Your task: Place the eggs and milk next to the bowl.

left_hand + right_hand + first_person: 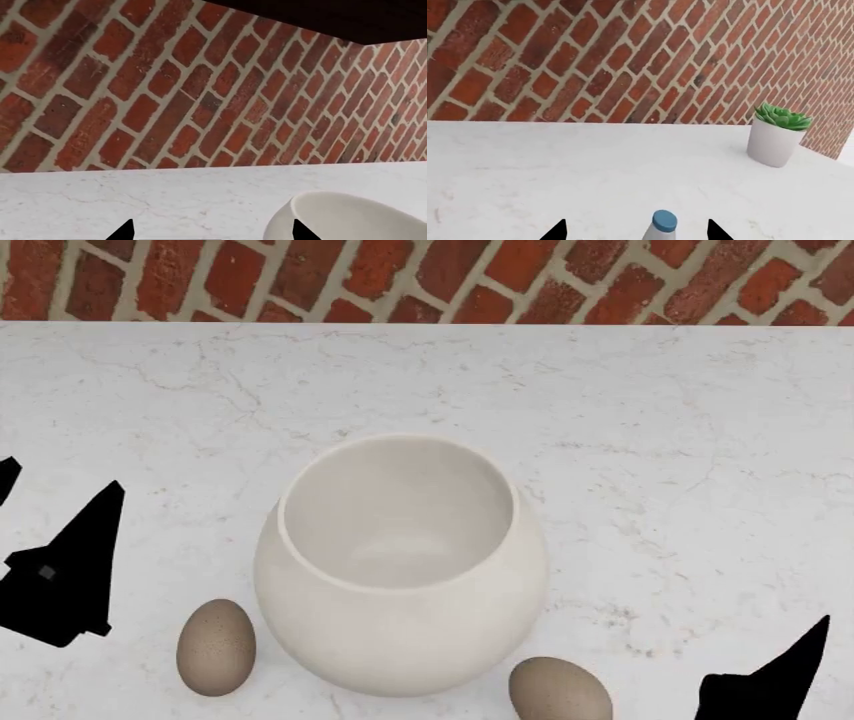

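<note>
Right hand (635, 231), fingers apart, has the milk (662, 227) between them.

We see a creamy white bowl (400, 570) on a white table (667, 440) with thin grey lines. Two eggs (216, 646) (559, 690) are tan with tiny specks. The milk (662, 229) has a blue cap. The wall (167, 85) is red brick. A green plant (783, 116) sits in a white pot (772, 144).

White marble counter (694, 420), bowl (400, 570), two eggs (216, 647), milk (662, 227), potted plant (777, 134)
</note>
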`<state>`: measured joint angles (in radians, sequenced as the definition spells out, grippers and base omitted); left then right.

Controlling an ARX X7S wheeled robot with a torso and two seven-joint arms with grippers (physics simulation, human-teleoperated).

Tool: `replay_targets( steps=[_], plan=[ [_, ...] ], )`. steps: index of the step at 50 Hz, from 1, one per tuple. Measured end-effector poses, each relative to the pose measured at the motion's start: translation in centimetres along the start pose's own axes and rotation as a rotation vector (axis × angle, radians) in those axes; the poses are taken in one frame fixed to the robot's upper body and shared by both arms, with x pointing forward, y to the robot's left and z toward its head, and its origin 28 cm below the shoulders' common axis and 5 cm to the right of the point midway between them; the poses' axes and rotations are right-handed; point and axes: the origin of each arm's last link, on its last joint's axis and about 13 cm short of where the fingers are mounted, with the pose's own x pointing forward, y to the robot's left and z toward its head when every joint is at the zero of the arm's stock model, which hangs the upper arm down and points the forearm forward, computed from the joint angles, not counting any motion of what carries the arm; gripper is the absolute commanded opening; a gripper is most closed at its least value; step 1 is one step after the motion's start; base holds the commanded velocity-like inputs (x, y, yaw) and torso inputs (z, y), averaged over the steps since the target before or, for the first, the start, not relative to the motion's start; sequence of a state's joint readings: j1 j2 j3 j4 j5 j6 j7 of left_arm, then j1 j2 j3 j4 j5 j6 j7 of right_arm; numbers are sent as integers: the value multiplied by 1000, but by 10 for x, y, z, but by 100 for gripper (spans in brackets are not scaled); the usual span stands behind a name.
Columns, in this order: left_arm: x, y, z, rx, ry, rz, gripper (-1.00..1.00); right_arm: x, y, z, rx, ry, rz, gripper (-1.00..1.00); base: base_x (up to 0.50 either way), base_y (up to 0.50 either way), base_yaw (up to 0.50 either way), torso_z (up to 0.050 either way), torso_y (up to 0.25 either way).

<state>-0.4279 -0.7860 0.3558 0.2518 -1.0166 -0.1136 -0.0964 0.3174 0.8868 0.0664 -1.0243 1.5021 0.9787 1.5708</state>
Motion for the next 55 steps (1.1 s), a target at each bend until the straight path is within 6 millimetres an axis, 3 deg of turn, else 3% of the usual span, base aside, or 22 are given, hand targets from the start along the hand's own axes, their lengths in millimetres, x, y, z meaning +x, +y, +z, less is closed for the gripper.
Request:
replay_targets(
  steps=[23,55],
  plan=[
    [-3,-2,-1,3,9,-6,100,6,-6,-10,99,40,-108,100,0,0,0,0,0],
    [-9,-1,-6,-4,20,-4,100,43,-2,-21,90,112,-118,100,0,0,0,0,0]
  ],
)
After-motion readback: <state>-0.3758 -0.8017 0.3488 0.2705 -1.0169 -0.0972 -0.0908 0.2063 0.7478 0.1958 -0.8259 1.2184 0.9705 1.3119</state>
